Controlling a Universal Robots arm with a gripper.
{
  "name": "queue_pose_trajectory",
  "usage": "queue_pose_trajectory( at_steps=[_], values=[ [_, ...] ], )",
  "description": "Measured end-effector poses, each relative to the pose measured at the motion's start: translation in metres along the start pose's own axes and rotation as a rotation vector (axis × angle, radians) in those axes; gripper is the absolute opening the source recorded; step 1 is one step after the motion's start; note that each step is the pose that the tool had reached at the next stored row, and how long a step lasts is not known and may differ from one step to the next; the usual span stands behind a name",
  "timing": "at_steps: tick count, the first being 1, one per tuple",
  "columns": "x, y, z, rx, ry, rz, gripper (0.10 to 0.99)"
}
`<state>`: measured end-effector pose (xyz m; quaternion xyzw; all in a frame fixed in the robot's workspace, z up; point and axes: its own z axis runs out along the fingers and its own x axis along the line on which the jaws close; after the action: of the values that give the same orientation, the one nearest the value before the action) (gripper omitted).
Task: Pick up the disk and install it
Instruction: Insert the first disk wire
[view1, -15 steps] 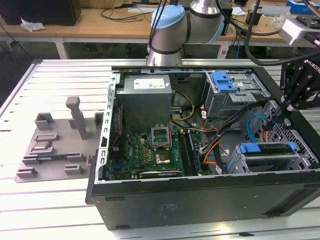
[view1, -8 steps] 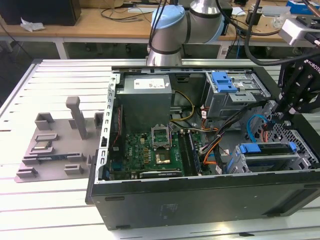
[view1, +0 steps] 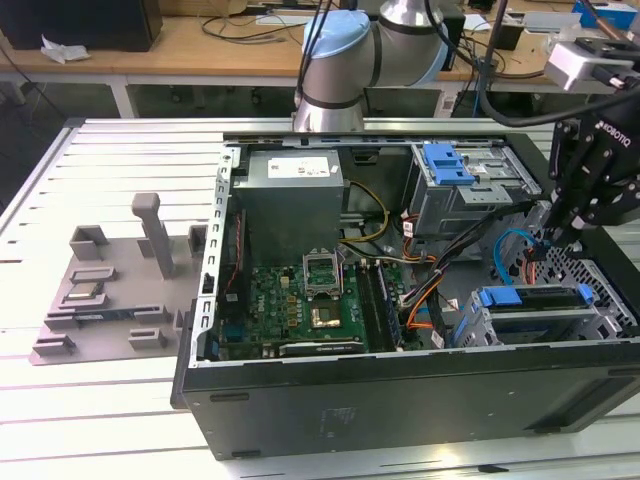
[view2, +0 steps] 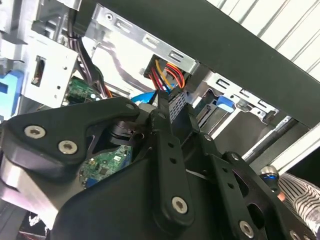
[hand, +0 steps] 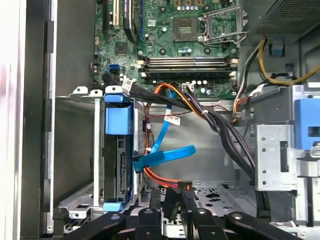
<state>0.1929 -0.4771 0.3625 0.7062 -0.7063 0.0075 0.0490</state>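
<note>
The disk (hand: 121, 165) stands on edge inside the lower metal drive cage (hand: 75, 200), silver and dark, with its blue carrier frame (hand: 118, 114) round it. In the exterior view the disk (view1: 535, 300) lies in that cage at the case's front right corner. My gripper (view1: 548, 242) reaches down into the case just behind the cage. In the first wrist view my gripper (hand: 172, 199) has its fingers part open at a black cable plug (hand: 185, 187) with red and orange wires, a little way from the disk's connector edge. In the second wrist view my gripper (view2: 172, 107) points at those wires.
A blue flat cable (hand: 167, 152) loops beside the disk, and a black cable bundle (hand: 220, 125) crosses to the upper drive cage (view1: 470, 190), which has a blue latch (view1: 447, 163). The motherboard (view1: 300, 300) covers part of the case floor. A grey fixture plate (view1: 120, 290) lies outside, on the exterior view's left.
</note>
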Motion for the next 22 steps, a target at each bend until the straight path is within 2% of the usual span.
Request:
queue_pose_trajectory(
  at_steps=[3,7,9,10,12,18,19,22],
  values=[
    [-0.0028,-0.0002,0.0032,0.000,0.0003,0.000,0.302],
    [-0.0029,-0.0003,0.0050,0.000,0.0100,0.000,0.302],
    [-0.0029,-0.0003,0.0050,0.000,0.0101,0.000,0.302],
    [-0.0029,-0.0003,0.0050,0.000,0.0101,0.000,0.286],
    [-0.0029,-0.0003,0.0050,0.000,0.0102,0.000,0.165],
    [-0.0030,0.0000,0.0052,0.000,0.0104,0.000,0.165],
    [-0.0029,0.0024,0.0053,0.000,0.0106,0.000,0.165],
    [0.0064,0.0052,0.0062,0.000,0.0119,0.000,0.165]
  ],
)
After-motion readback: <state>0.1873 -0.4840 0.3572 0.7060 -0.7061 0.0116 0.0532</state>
